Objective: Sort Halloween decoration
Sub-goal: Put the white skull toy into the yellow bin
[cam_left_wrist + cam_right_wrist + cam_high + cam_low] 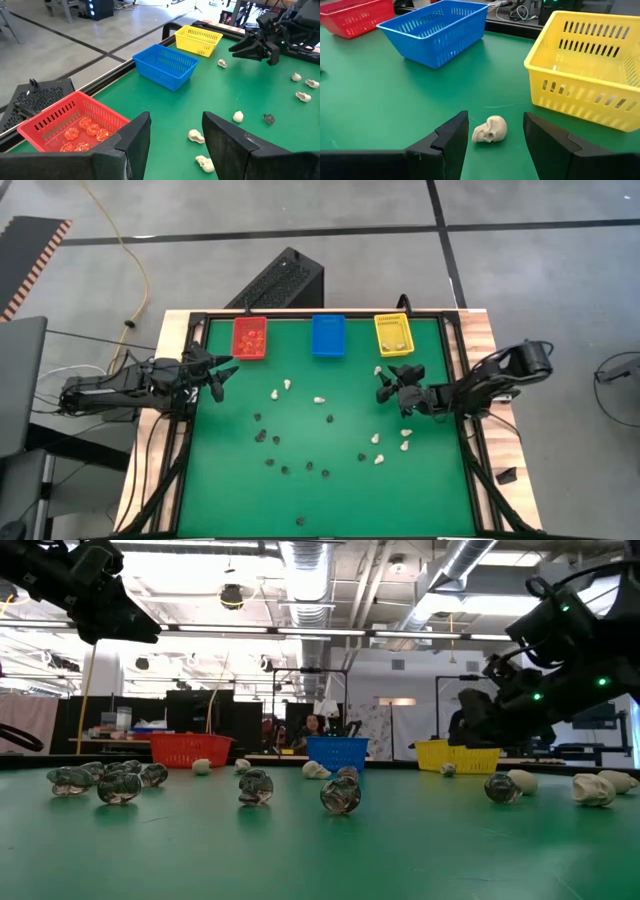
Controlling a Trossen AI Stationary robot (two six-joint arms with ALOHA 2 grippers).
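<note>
Left gripper [222, 373] hovers at the left edge of the green table [320, 500], just in front of the red bin [250, 338], fingers apart with nothing between them. Red bin has orange-brown trinkets [82, 132] in it. Blue bin [328, 335] sits in the middle of the far edge; it is empty. Black trinkets [285, 455] are scattered across the mat's centre, with a few cream-white ones [285, 387] nearer the bins. Yellow bin [394, 334] on the right holds a couple of cream pieces. Right gripper [384, 385] is low over the mat just in front of the yellow bin, fingers apart, a cream skull [490, 129] lying on the mat between them, not gripped. More cream trinkets [392, 445] lie behind it, toward the near edge.
</note>
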